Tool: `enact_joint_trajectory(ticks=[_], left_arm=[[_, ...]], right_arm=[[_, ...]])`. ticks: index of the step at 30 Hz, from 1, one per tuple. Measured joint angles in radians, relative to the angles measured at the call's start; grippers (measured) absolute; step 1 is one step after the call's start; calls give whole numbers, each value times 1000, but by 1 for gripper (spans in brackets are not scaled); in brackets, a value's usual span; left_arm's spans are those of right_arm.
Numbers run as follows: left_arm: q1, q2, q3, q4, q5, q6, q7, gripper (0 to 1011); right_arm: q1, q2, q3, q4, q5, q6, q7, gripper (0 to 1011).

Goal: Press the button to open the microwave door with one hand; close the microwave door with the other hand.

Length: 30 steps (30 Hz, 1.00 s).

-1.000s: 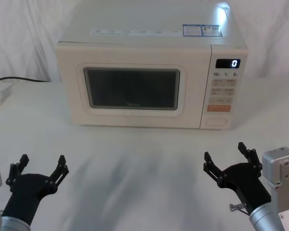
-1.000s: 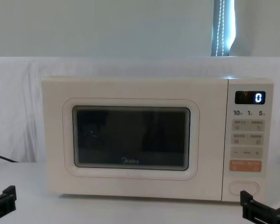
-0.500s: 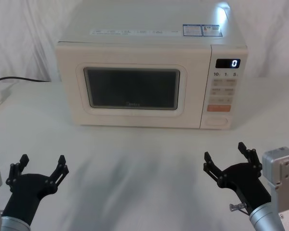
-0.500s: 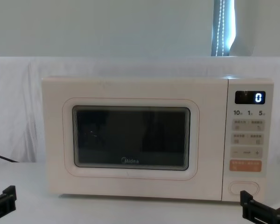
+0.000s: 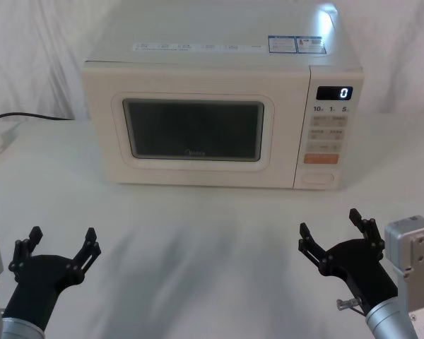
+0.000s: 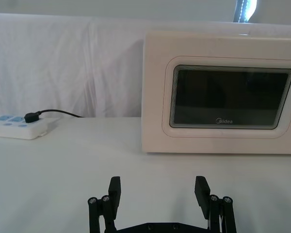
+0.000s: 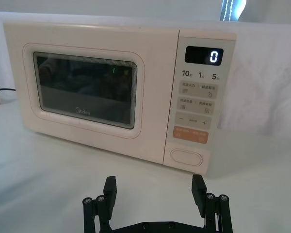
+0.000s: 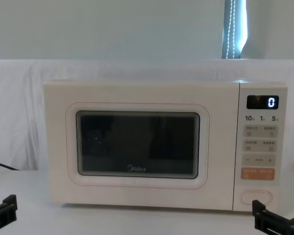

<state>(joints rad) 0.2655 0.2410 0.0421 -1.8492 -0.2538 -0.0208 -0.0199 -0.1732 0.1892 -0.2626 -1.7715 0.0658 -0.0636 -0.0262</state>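
The cream microwave (image 5: 219, 63) stands at the back middle of the white table. Its door (image 5: 196, 131), with a dark window, sits flush and shut. The wide cream button (image 5: 318, 179) lies at the bottom of the control strip, under the orange key (image 5: 320, 159); it also shows in the right wrist view (image 7: 186, 156) and the chest view (image 8: 256, 197). My left gripper (image 5: 54, 243) hovers open near the front left, far short of the oven. My right gripper (image 5: 332, 227) is open at the front right, in line with the control strip and well short of it.
A white power strip (image 6: 17, 125) with a black cable (image 5: 28, 117) lies at the left of the table. White cloth hangs behind the oven. Bare tabletop (image 5: 198, 240) stretches between the grippers and the microwave.
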Motion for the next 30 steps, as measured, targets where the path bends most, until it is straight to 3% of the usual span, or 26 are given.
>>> enact_joint_trajectory(ticks=[21,30], left_arm=[[0,0,0,0,0,0,0,1001],[0,0,0,0,0,0,0,1001]], right_arm=[[0,0,0,0,0,0,0,1002],[0,0,0,0,0,0,0,825]])
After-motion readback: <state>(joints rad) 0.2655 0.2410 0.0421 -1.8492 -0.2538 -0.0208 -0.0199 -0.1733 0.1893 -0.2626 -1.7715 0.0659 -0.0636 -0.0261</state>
